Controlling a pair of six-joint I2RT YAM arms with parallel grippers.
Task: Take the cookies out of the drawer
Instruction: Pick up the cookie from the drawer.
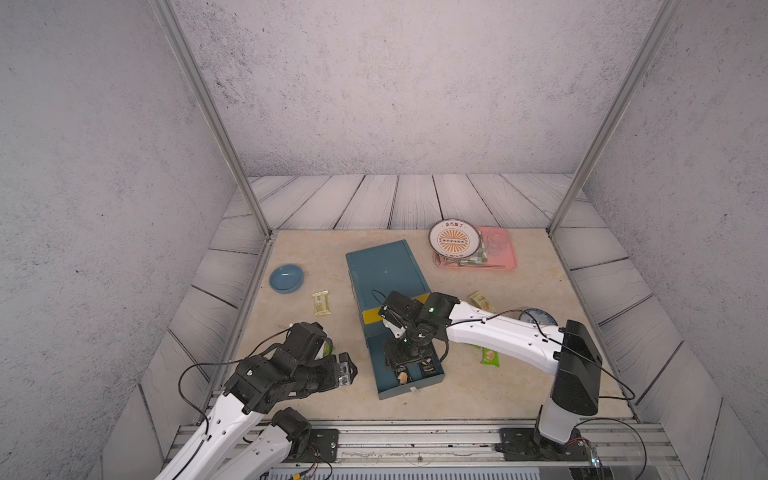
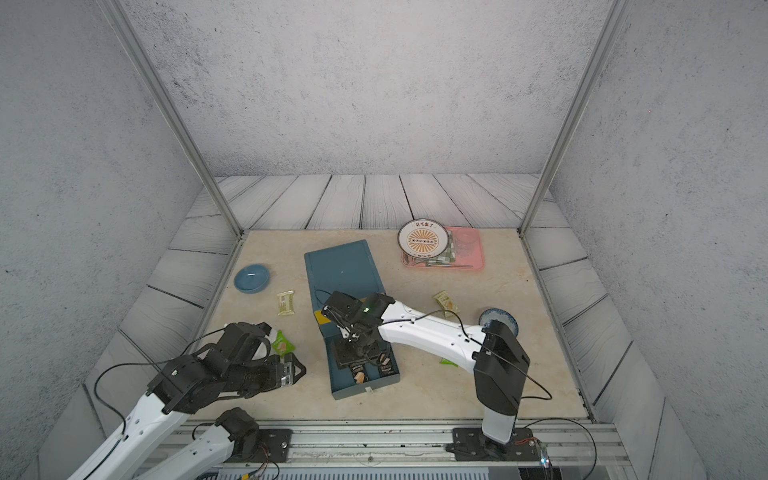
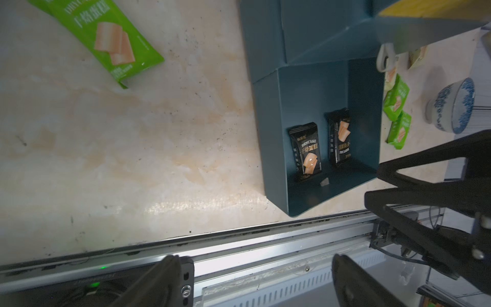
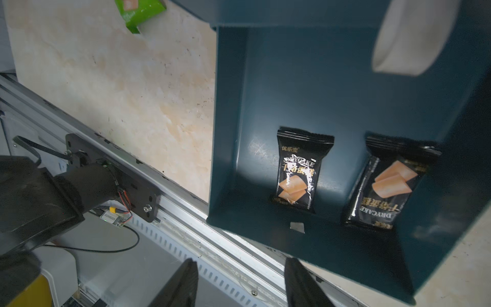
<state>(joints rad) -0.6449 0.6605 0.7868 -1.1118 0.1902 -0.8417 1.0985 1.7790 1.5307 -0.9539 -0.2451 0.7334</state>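
Drawer (image 1: 411, 390) pulled out of cabinet (image 1: 386, 266); two black cookies left inside, right arm poised above.

Risk (judged): flat black packet (image 4: 297, 170) lies close against the front wall and tilted black packet (image 4: 390, 186) leans in the corner. A descending finger could strike the wall, or pinch only a glossy crimped end and slip. Pressing down might also tip the extended drawer. Right gripper (image 4: 240, 268): jaws moderately apart, nothing between them, touching nothing, above the drawer. Left gripper (image 3: 256, 263): jaws wide, empty, off to the side over the tabletop (image 1: 478, 395). Green packet (image 3: 106, 40) and pale yellow packet (image 1: 321, 302) already lie outside.
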